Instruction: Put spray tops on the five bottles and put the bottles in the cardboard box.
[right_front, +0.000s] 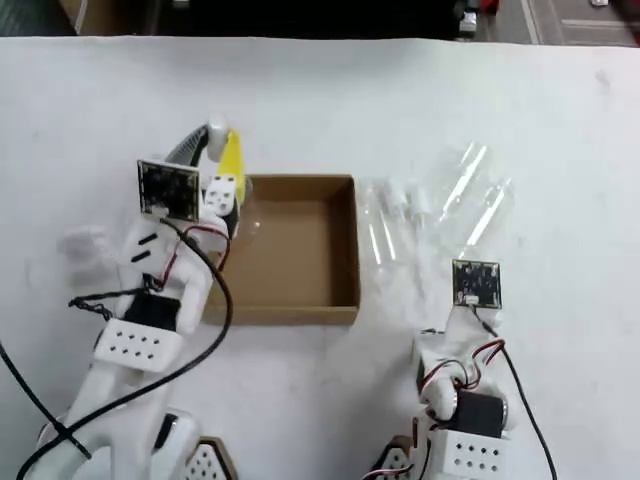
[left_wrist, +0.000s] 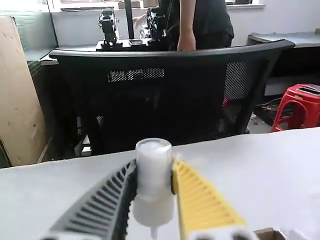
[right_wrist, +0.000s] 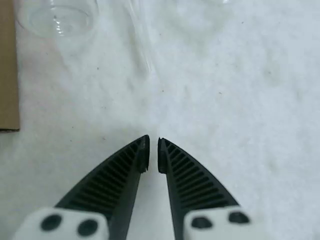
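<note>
Left fingers (left_wrist: 153, 172) are clamped on a white spray top (left_wrist: 153, 156), black finger on one side, yellow on the other. The grip sits on the body, so the cap stands proud of the tips and the dip tube (left_wrist: 153, 231) hangs free below them (handy: the tube end is clear to go into a neck). The top is held up off the bench (right_front: 560, 120). The cardboard box (right_front: 347, 245) is just beside these fingers, on the side toward the other arm.

Right fingers (right_wrist: 153, 150) are narrow, with only a thin slit between the tips and nothing in it. They point down over bare bench. The clear bottles (right_front: 470, 195) lie on their sides in a loose cluster just ahead of these tips. One bottle (right_wrist: 60, 17) is ahead and off toward the box edge (right_wrist: 7, 65). I can't get a firm count because they overlap and are transparent.

My read: the top is ready but has no bottle to go on, so capping isn't started for this one. The right fingers look parked close to the cluster, likely to fetch and steady a bottle. They'd have to spread first.

Risks: a bottle on its side can roll when nudged, and the neck has to line up with that dangling tube.

There's a glint at the box rim near the left fingers. I can't tell if it's a bottle.
</note>
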